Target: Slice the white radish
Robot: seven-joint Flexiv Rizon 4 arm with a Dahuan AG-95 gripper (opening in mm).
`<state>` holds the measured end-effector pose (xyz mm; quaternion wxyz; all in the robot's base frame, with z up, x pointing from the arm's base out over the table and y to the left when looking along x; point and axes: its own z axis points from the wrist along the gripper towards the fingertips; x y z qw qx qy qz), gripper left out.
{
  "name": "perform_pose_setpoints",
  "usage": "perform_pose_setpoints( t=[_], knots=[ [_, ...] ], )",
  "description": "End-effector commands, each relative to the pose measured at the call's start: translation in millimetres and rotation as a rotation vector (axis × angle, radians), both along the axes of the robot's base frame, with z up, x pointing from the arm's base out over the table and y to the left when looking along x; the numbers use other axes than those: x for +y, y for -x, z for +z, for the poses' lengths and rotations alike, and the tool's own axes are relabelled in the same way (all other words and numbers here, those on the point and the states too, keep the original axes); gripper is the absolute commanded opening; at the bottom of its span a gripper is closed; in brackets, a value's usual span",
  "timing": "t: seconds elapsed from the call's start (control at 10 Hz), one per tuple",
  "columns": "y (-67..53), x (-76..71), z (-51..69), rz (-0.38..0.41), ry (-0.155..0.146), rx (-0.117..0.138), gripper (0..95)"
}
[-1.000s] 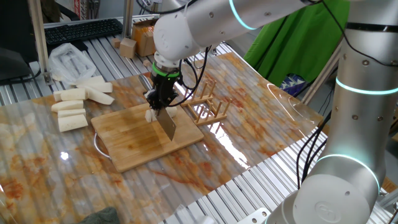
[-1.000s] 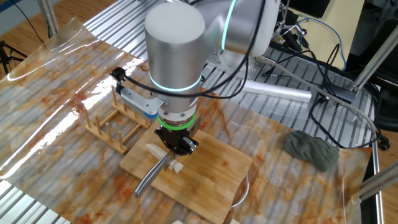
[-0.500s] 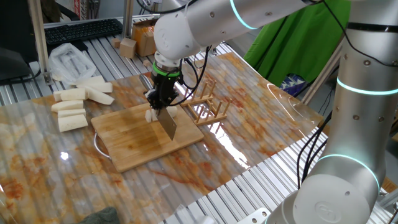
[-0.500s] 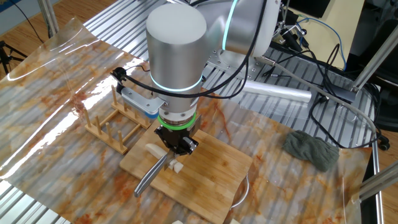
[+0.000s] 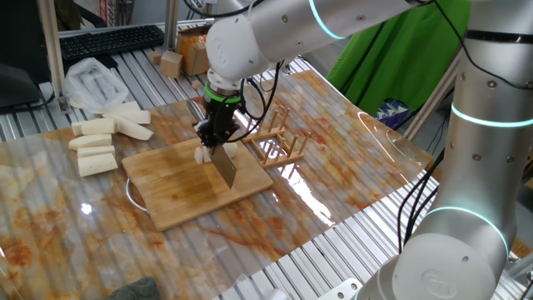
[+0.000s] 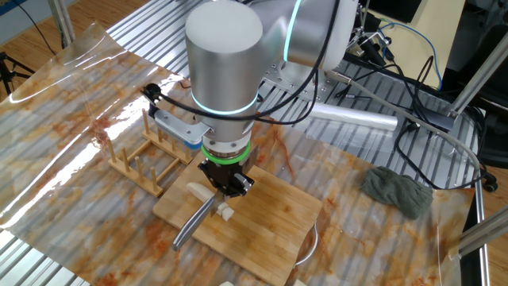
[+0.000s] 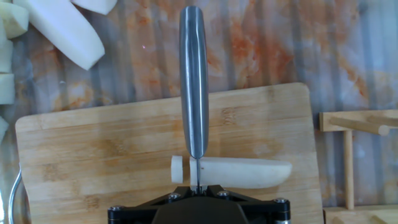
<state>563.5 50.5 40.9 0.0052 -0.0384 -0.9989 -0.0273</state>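
Hand view, left to right: several thick radish sticks (image 7: 65, 25) lie on the counter (image 7: 261, 50) at the upper left, off the board (image 7: 99, 162). On the board, nearer its upper edge, the radish (image 7: 249, 173) lies crosswise; a small slice (image 7: 177, 169) stands just off its left end, apart by a thin gap. A knife (image 7: 194, 81) runs straight up the middle of the picture, its blade edge-on, coming down on the radish, just right of that gap. The pincer (image 7: 198, 186) sits at the bottom centre, clamped tight on the knife. At the far right a wooden rack (image 7: 354, 124) rests on the counter beside the board

One fixed view, left to right: a plastic bag (image 5: 90, 81) lies at the far back left, with the sticks (image 5: 100, 142) in front of it; then the board (image 5: 191, 179), with the radish (image 5: 202, 154) near its far edge under the pincer (image 5: 216, 137), which points straight down with the blade (image 5: 226, 167) reaching to the board; the rack (image 5: 279, 142) is just to the right

The other fixed view, left to right: the rack (image 6: 147, 155), then the board (image 6: 254, 218) with the radish (image 6: 198, 191), knife (image 6: 193, 225) and slice (image 6: 226, 212) under the arm; a grey cloth (image 6: 399, 191) lies well apart at the right
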Motion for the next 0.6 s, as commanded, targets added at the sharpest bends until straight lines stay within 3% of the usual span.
perform_pose_setpoints(
  t=[0.1,0.6],
  knots=[
    [0.0,0.7,-12.8,-0.001,-0.003,-0.005,0.0],
    [0.2,3.2,-4.6,-0.017,-0.014,0.004,0.0]
  ],
)
